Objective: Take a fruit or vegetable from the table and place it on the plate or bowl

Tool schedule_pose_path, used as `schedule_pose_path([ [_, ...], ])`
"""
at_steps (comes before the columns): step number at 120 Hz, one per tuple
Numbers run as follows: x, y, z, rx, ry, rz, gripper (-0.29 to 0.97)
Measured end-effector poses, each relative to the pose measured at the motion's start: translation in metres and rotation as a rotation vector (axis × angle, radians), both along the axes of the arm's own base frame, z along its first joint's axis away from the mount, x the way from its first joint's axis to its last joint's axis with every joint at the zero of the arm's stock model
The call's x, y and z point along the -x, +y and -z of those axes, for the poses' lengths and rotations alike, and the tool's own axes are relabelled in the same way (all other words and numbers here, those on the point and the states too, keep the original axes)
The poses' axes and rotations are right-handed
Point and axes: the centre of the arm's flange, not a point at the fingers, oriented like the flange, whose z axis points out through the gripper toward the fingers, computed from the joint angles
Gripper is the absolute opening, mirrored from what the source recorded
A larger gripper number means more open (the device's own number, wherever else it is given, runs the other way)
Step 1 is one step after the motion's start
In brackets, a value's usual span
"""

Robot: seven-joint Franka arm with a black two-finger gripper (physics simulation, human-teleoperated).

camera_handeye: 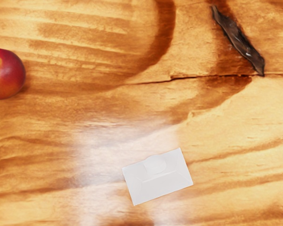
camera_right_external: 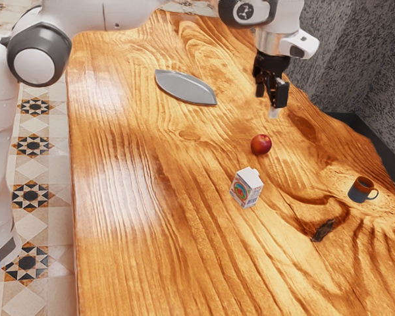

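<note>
A red apple [camera_right_external: 261, 143] lies on the wooden table, right of the middle in the exterior view. It also shows at the wrist view's edge [camera_handeye: 4, 73]. A flat grey plate [camera_right_external: 184, 87] rests farther back, toward the exterior view's left. My black gripper [camera_right_external: 269, 100] hangs in the air behind and above the apple, to the plate's right. Its fingers stand apart with nothing between them, so it is open.
A small milk carton [camera_right_external: 246, 187] stands just in front of the apple; its white top [camera_handeye: 156, 175] is under my hand. A dark mug [camera_right_external: 362, 189] sits near the table's right edge. A dark knot [camera_right_external: 322, 230] marks the wood.
</note>
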Motion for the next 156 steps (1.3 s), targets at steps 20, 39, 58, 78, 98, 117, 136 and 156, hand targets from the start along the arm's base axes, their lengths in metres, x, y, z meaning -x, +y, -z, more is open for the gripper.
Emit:
schedule_pose_path([
  [20, -0.017, 0.082, 0.015, -0.006, -0.01, -0.131, 0.68],
  [39, -0.033, 0.085, 0.031, -0.002, -0.027, -0.131, 0.68],
  [58, -0.057, 0.121, 0.054, -0.022, -0.049, -0.171, 0.68],
  [78, -0.106, 0.163, 0.056, -0.069, -0.089, -0.183, 0.68],
  [98, -0.135, 0.159, 0.112, -0.055, -0.019, -0.129, 0.68],
  [117, -0.146, 0.169, 0.164, -0.054, 0.071, -0.104, 0.68],
  [136, -0.147, 0.184, 0.182, -0.058, 0.1, -0.091, 0.68],
  [156, -0.149, 0.184, 0.192, -0.047, 0.11, -0.06, 0.68],
])
